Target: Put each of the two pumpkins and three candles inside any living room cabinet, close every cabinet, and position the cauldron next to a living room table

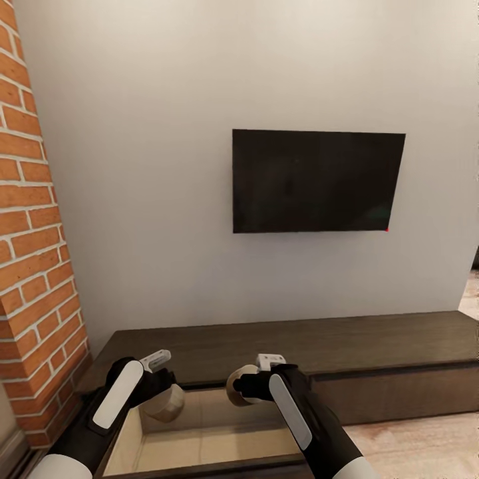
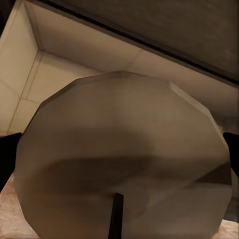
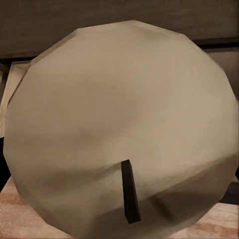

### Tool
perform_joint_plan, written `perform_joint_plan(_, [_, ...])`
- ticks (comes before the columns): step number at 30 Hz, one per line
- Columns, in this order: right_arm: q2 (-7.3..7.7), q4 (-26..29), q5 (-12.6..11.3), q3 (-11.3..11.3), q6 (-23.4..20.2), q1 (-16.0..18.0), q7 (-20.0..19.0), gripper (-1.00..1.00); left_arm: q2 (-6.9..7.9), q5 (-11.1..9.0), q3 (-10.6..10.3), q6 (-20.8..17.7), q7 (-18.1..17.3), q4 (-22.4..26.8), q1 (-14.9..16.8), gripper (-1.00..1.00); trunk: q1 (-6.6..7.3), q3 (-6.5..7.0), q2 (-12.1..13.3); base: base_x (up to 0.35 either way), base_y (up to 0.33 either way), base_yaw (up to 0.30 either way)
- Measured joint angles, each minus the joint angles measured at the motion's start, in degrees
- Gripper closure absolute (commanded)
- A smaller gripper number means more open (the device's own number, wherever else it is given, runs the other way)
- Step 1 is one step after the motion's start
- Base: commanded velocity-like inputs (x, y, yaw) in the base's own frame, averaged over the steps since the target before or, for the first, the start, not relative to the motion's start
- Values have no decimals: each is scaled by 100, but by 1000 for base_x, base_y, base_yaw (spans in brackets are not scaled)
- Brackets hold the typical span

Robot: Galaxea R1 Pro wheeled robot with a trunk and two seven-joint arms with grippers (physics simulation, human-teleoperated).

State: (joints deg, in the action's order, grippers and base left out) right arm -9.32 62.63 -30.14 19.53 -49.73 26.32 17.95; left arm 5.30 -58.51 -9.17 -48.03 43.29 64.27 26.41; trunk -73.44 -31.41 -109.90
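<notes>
Head view: left gripper (image 1: 161, 392) and right gripper (image 1: 247, 388) each clasp a pale round candle over the open drawer (image 1: 199, 436) of the cabinet (image 1: 372, 349) | Left wrist: candle (image 2: 124, 159), dark wick, above the pale drawer floor | Right wrist: candle (image 3: 122, 124), wick up | Advice: lower well inside the walls before releasing.

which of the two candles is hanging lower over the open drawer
The candle in the left gripper: that candle hangs lower, above the drawer. The right gripper's candle sits higher, above the cabinet top.
</notes>
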Motion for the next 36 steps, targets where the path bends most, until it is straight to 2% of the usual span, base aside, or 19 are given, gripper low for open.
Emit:
perform_joint_plan(20, [0, 2, -10, 0, 16, 0, 0, 100, 0, 3, 1, 1, 0, 1, 0, 100, 0, -52, 0, 1, 7, 42])
perform_joint_plan(29, [0, -3, -13, 1, 30, 1, 8, 100, 0, 5, 1, -1, 1, 1, -1, 100, 0, -53, 0, 0, 41, 155])
perform_joint_plan(36, [0, -2, -12, 1, 36, 0, 9, 100, 0, 9, 1, -3, 0, 1, 0, 100, 1, -53, 0, 107, 85, 15])
